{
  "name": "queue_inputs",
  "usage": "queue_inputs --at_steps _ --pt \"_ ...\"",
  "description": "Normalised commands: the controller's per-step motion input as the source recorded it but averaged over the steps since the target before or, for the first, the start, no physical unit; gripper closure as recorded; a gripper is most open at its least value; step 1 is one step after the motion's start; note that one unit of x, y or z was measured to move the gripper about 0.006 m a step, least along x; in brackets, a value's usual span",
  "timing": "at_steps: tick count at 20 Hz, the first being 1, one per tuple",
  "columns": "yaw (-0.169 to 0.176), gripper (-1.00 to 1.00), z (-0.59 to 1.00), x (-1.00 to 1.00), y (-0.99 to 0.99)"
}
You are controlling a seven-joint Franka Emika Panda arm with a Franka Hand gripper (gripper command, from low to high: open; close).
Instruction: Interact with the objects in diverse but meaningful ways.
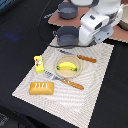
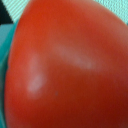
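A red tomato point(image 2: 65, 65) fills the wrist view, very close to the camera, with a teal edge beside it. In the exterior view my gripper point(image 1: 84, 40) hangs low right next to the nearer grey-blue pot point(image 1: 66, 35); its fingers are hidden by the white hand, and only a small bit of the tomato shows there. The second pot point(image 1: 67, 10) stands further back. A yellow banana point(image 1: 69, 65) lies in a shallow dish on the mat. The yellow packet point(image 1: 39, 63) and the bread loaf point(image 1: 41, 88) lie at the exterior view's left on the mat.
The striped cloth mat point(image 1: 95, 95) covers the dark table. A wooden-handled knife point(image 1: 86, 58) and fork point(image 1: 67, 81) lie beside the dish. A brown board point(image 1: 117, 32) and a pale bowl point(image 1: 124, 20) sit at the back right.
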Motion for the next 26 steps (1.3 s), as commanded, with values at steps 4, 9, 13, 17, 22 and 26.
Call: queue_inputs --at_steps 4,9,13,17,22,26 --pt "0.036 1.00 0.14 -0.61 -0.13" --pt "0.000 1.00 0.07 -0.82 -0.35" --pt "-0.006 1.00 0.01 -0.96 -0.34" --pt "-0.039 1.00 -0.01 -0.97 -0.31" --pt "-0.056 1.00 -0.12 -1.00 -0.30" --pt "-0.062 1.00 -0.33 -1.00 -0.35"
